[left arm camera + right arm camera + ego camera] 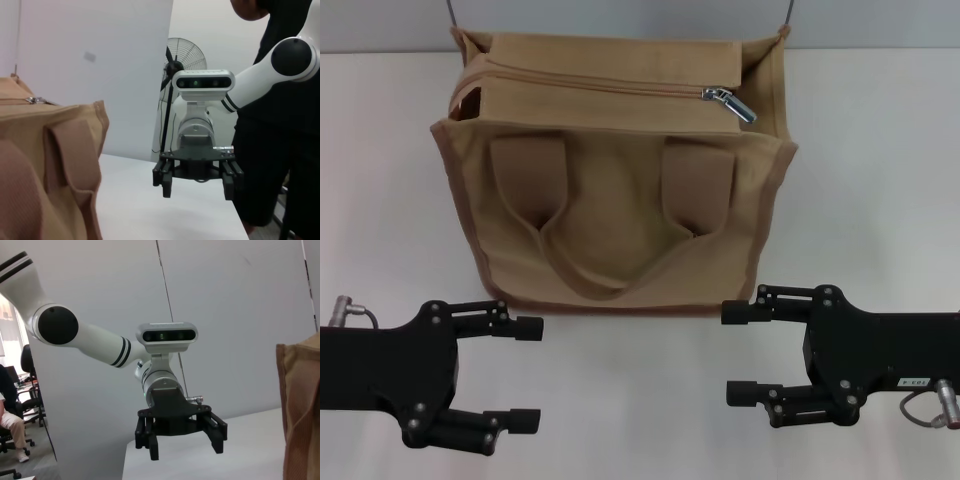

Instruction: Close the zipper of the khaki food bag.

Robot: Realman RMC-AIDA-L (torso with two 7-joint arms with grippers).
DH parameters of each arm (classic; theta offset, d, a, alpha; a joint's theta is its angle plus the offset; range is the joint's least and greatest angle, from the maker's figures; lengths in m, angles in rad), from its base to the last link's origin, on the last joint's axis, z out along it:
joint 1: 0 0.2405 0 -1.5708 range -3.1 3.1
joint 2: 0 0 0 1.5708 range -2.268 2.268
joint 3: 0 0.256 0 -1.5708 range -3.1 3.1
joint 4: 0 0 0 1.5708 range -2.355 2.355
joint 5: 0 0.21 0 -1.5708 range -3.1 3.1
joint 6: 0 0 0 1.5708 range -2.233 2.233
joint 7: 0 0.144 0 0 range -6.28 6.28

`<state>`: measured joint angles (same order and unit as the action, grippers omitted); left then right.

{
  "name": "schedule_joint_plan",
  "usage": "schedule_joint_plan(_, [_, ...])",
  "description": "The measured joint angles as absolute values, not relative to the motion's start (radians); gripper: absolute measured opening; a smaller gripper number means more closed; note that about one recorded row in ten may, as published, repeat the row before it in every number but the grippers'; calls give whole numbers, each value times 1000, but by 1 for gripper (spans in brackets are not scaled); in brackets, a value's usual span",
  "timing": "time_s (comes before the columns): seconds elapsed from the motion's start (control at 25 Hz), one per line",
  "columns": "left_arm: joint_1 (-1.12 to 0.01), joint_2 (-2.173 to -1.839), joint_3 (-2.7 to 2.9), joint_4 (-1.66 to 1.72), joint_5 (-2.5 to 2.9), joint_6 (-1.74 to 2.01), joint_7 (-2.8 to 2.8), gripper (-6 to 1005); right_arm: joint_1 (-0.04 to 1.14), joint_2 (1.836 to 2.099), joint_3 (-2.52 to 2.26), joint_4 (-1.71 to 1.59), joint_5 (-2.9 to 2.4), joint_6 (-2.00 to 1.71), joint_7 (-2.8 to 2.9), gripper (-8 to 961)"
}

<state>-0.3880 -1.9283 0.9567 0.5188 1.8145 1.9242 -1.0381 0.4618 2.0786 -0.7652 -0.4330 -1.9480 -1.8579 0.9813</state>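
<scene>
The khaki food bag (620,200) stands upright at the back middle of the white table, handles facing me. The zipper (610,86) runs along its top, with the silver pull tab (730,102) at the right end. A dark gap shows at the bag's left top corner (470,100). My left gripper (527,373) is open and empty in front of the bag's left side. My right gripper (732,352) is open and empty in front of its right corner. The left wrist view shows the bag (50,165), pull tab (36,100) and right gripper (198,192). The right wrist view shows the left gripper (186,452) and bag edge (300,410).
The white table (640,400) spreads around the bag. Two thin gaps between wall panels show behind it. A fan (186,60) and a person in black (280,125) are beyond the table's right side. A seated person (12,425) is off to the left.
</scene>
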Motion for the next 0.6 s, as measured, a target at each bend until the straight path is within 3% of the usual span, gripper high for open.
schedule_joint_plan(0.6, [-386,-1936,925,517,1817,1934,-1034,829,458,2079,-759,-425,-1948,-1858,966,748])
